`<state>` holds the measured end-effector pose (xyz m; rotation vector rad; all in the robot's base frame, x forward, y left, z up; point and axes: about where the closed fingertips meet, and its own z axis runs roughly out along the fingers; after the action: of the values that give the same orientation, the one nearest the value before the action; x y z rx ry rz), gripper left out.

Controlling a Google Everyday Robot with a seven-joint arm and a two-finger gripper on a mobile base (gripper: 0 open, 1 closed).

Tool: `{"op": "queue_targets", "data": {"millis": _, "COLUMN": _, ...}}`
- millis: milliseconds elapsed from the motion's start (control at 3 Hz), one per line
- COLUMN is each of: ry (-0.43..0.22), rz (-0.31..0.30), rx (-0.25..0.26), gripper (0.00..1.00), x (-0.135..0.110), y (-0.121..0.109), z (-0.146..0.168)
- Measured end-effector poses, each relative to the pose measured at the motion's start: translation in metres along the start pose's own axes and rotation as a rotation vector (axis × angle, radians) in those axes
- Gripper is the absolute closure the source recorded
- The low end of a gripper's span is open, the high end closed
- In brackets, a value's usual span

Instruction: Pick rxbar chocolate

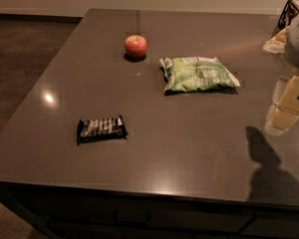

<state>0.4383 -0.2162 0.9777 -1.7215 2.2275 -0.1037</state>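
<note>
Rxbar chocolate (101, 128) lies flat on the table (189, 148), front-left, well apart from the green bag (197, 74) and the apple (135, 46). Gripper (287, 107) hangs at the right edge above the tabletop, far from the bar; its jaws are open. Judgement: bar is light and fairly stiff, and the glossy wrapper is probably slippery. Best hold: across the narrow width at mid-length, from above.

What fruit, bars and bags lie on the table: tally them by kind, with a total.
Fruit: 1, the apple
Bars: 1, the black bar
Bags: 1, the green bag
Total: 3
The gripper is at the right side of the table, apart from all three.
</note>
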Motion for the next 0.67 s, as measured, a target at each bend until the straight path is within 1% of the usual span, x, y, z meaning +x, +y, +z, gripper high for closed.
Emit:
{"op": "queue_targets", "data": {"millis": 333, "ry": 0.000, "rz": 0.000, "rx": 0.000, "gripper": 0.00, "x": 0.000, "y": 0.000, "z": 0.000}}
{"op": "queue_targets", "data": {"millis": 667, "ry": -0.029, "rz": -0.029, "rx": -0.046, "gripper": 0.00, "x": -0.017, "y": 0.005, "z": 0.004}}
